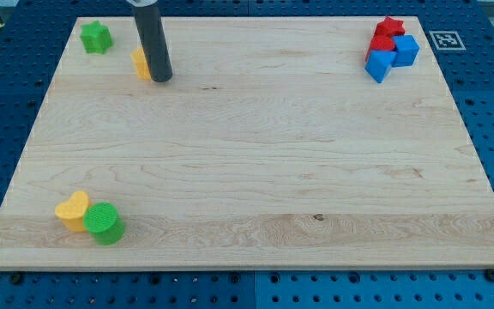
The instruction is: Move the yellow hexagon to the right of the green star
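One pale wooden board (256, 154) sat on blue pegboard (487, 103); my tip (162, 80), gripping nothing, touched the yellow hexagon (141, 63), right of the green star (95, 37).

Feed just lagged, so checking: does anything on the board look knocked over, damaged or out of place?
Nothing stands out. The yellow hexagon sits flat right of the green star, partly hidden behind my tip. The other blocks lie in tidy corner clusters on the board.
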`<state>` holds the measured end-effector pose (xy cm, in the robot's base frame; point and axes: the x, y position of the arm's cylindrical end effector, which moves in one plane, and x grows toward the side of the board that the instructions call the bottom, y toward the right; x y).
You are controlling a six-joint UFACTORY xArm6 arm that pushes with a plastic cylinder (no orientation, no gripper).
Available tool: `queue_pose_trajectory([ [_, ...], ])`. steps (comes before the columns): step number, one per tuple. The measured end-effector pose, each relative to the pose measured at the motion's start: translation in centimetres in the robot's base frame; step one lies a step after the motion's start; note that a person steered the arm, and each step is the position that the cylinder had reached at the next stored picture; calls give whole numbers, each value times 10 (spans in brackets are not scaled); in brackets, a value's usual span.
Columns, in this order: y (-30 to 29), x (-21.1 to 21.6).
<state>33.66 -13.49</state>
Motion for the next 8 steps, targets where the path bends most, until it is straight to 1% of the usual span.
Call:
queue_pose_trajectory([
  [2,-5,-3],
  [4,-15,-16],
  [5,-15,-17],
  [6,-31,-16],
  [8,-35,-13],
])
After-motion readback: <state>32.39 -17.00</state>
